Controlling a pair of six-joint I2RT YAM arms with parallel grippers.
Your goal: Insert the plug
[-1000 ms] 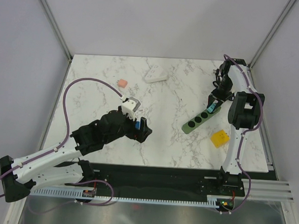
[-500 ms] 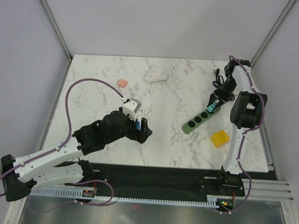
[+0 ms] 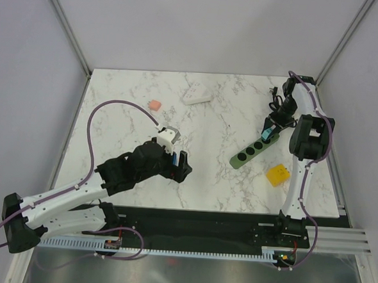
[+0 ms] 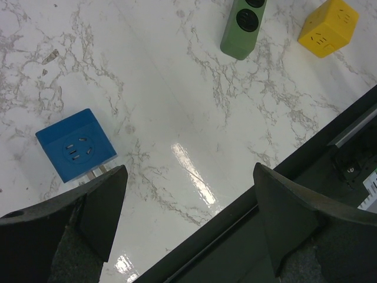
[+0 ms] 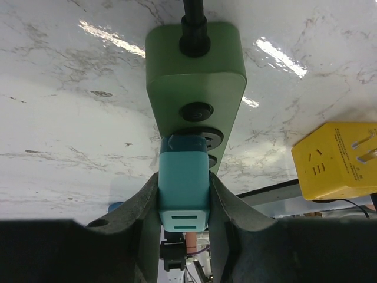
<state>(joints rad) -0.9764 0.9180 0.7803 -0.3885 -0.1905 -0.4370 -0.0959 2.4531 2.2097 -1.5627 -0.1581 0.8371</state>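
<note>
Blue plug (image 4: pixel 73 152) on table (image 4: pixel 177 106), well below L gripper (image 4: pixel 189 171) fingertip.

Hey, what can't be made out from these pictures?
- Right wrist: the teal block in the shut right tool hides its own prongs; seated in the green strip or not, unclear.
- Left wrist: a finger of the open left tool covers the prong tips of the blue plug; the top edge cuts the strip.
- Top view: white item at the far side too small to identify.
</note>
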